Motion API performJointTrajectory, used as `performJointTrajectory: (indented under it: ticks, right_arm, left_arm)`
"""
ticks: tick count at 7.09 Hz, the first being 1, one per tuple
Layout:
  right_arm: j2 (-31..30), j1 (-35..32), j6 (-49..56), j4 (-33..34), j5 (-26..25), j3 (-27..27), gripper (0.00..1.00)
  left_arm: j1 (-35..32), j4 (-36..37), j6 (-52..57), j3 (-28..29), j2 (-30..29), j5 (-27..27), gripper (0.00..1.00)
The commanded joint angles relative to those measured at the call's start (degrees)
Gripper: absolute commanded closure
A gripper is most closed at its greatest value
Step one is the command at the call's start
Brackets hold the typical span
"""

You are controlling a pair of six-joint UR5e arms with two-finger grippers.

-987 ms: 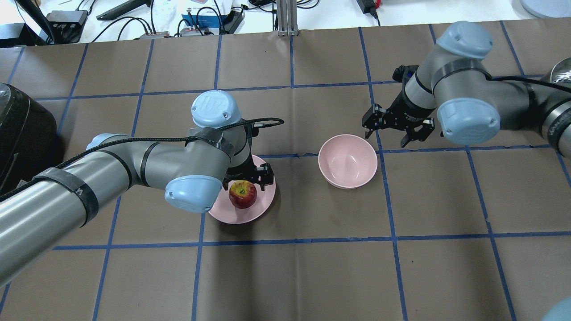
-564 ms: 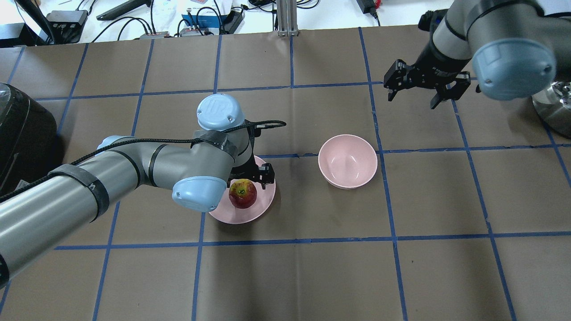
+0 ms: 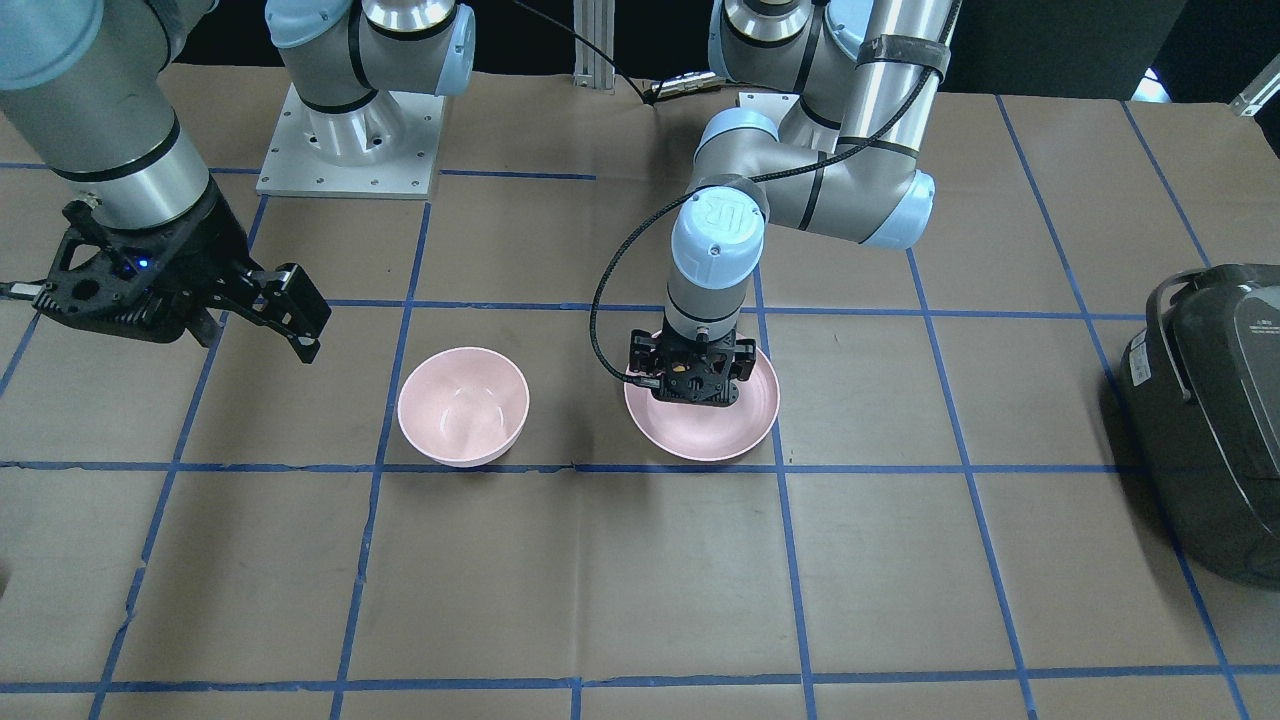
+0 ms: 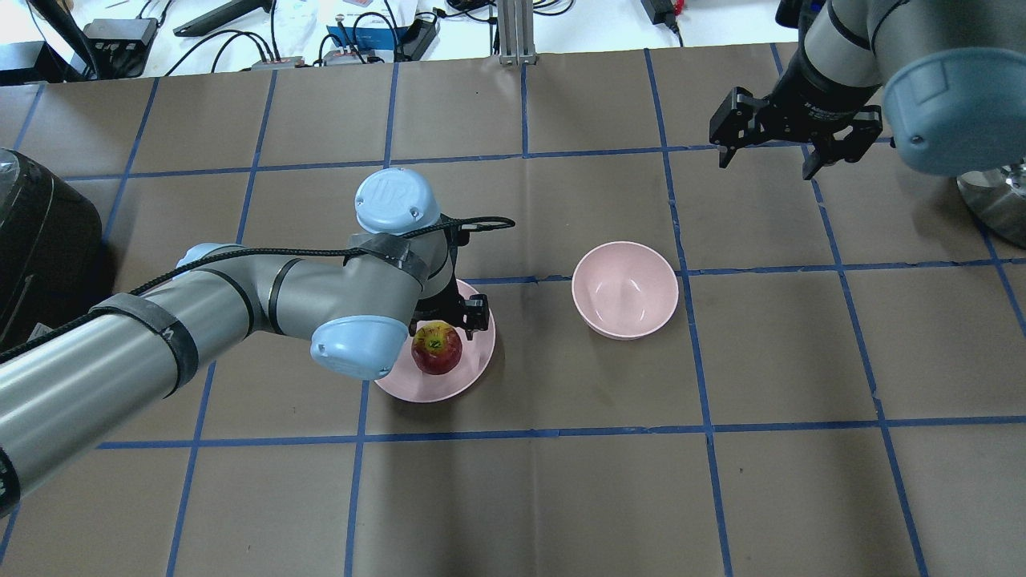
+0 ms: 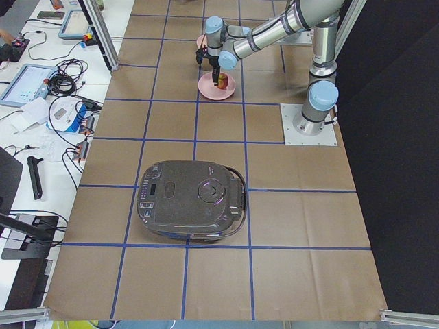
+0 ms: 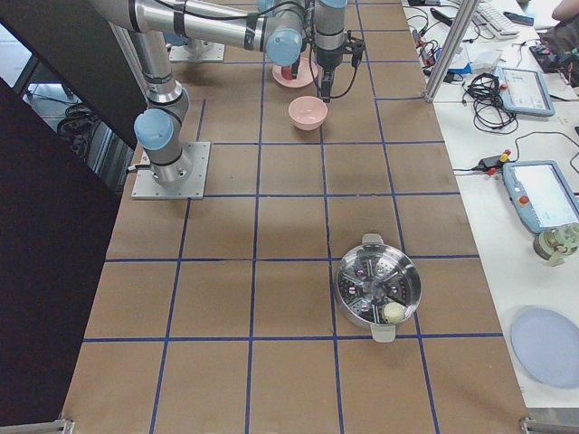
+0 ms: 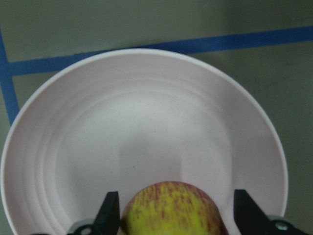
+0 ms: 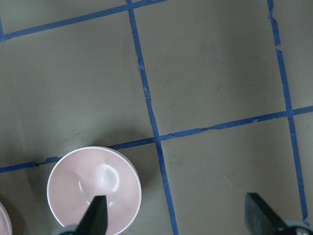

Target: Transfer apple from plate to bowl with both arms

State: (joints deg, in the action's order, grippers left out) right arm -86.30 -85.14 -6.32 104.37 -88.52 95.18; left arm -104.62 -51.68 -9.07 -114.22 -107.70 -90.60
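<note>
Left wrist view: apple (image 7: 172, 209) cut off by the bottom edge, lower half unseen; plate (image 7: 146, 122) rim clipped there too; only the 2 fingertips (image 7: 110, 213) of the left pincer (image 7: 176, 215) show.
Front-facing view: apple all but hidden behind the pincer body.
Overhead: joint cap (image 4: 357, 346) covers the plate's left part; right arm (image 4: 842, 56) runs off the top and right edges.
Right wrist view: bowl (image 8: 93, 181) clipped at bottom.
Side views: apple too small to detail.

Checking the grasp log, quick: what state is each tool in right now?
Left tool: open, fingers either side of the apple on the plate, not yet clamped.
Right tool: open, holding nothing.
</note>
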Motion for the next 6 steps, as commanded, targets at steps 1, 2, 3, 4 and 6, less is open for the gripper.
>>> performJointTrajectory:
  ticks: [1,2,3,4,6]
  right_arm:
    - [-0.3,0.0,-0.1,0.4,-2.6,-0.3,0.0]
    - [-0.3,0.0,0.0,0.3,-2.6,-0.3,0.0]
    - [-0.3,-0.1,0.0,-0.4,-2.5,-1.0,0.0]
    - [-0.3,-0.7,0.0,-0.5,-2.5,-1.7,0.0]
    - [-0.5,-2.8,0.0,-0.4,-2.5,-1.8,0.0]
  left_arm:
    - [0.0,-1.0,-0.1,0.4,0.1,0.0,0.79]
    - [0.0,-2.6,-0.1,0.6,0.5,0.0,0.82]
    - [0.0,-2.8,-0.1,0.8,0.6,0.0,0.82]
    - [0.0,-4.7,-0.4,2.8,0.6,0.2,0.82]
    - [-0.1,-12.1,-2.9,9.4,-0.3,0.7,0.82]
